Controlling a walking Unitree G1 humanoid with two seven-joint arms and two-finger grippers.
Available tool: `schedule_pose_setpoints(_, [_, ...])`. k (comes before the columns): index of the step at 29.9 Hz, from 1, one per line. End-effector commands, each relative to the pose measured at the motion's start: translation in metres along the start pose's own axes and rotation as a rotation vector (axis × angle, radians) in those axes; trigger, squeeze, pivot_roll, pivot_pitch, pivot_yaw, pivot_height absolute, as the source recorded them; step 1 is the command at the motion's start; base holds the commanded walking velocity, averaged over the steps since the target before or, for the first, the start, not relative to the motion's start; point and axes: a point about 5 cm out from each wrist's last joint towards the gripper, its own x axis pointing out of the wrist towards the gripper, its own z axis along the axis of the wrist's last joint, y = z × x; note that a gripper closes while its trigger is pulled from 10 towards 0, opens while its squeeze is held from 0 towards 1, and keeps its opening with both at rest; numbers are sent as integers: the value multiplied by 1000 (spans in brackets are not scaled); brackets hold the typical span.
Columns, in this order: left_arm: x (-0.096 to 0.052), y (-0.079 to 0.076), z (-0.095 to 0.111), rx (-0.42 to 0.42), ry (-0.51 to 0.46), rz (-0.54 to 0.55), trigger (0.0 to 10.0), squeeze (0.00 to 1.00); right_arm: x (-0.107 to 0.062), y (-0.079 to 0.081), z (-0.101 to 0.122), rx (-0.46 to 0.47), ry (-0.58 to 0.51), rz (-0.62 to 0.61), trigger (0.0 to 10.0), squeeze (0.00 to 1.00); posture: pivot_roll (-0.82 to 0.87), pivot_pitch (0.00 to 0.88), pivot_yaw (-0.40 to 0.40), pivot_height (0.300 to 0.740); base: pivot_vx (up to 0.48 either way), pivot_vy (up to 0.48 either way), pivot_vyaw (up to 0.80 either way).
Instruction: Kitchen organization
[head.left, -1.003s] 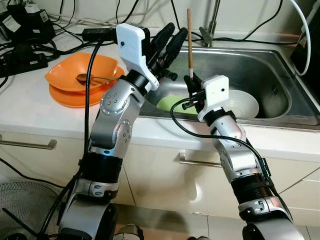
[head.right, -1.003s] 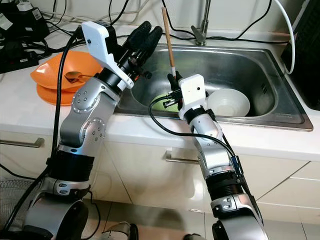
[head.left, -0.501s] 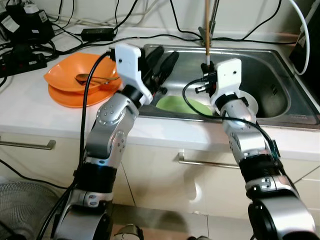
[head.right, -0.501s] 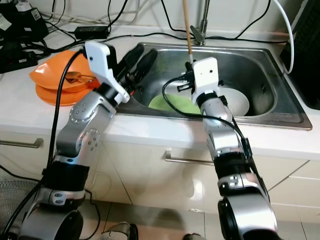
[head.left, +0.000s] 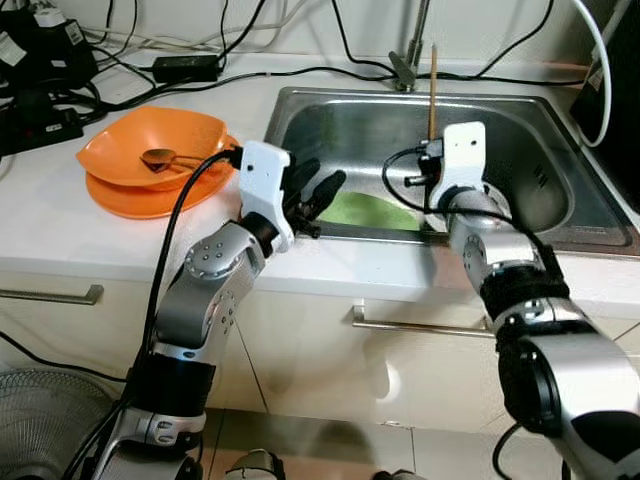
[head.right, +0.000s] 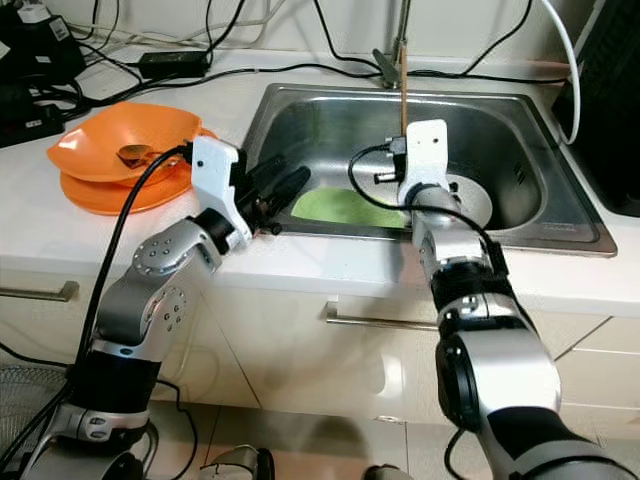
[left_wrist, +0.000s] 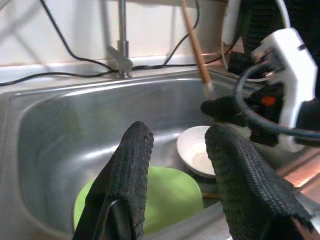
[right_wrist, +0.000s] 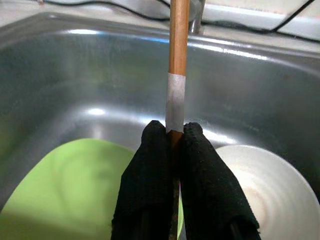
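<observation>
My right gripper (head.left: 422, 165) is shut on the lower end of a wooden chopstick (head.left: 432, 90), which stands upright over the steel sink (head.left: 345, 125). The right wrist view has both fingers (right_wrist: 150, 165) pinched on the stick (right_wrist: 178, 40) just under its silver band. Below it in the basin lie a green plate (head.left: 365, 212) and a white bowl (head.right: 470, 200). My left gripper (head.left: 325, 180) hovers at the sink's front left edge, open and holding nothing, pointing at the green plate (left_wrist: 165, 195) and the bowl (left_wrist: 197, 155).
An orange bowl (head.left: 150, 145) holding a metal spoon (head.left: 160, 157) sits on an orange plate on the left counter. Black cables and power strips (head.left: 40, 90) crowd the back left. The faucet (head.left: 410, 60) rises behind the sink. A drawer handle (head.left: 420, 326) lies below the counter edge.
The right gripper has carried the chopstick rightward and down over the sink. The left gripper has dropped from above the sink to its front left edge. The camera shifted slightly.
</observation>
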Motion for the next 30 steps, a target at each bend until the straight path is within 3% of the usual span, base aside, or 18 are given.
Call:
schedule_pose_setpoints(1, [-3,-5,-1,5,16,-23,10000,0,1,0,-4,14,40,4,10000,0,97,51,0,740,0,0,0])
schedule_pose_setpoints(30, [-15,-25,-14,-16,134,-93,10000,0,-2,13,-36,22,180,36,10000,0,153,77,-19,740,0,0,0])
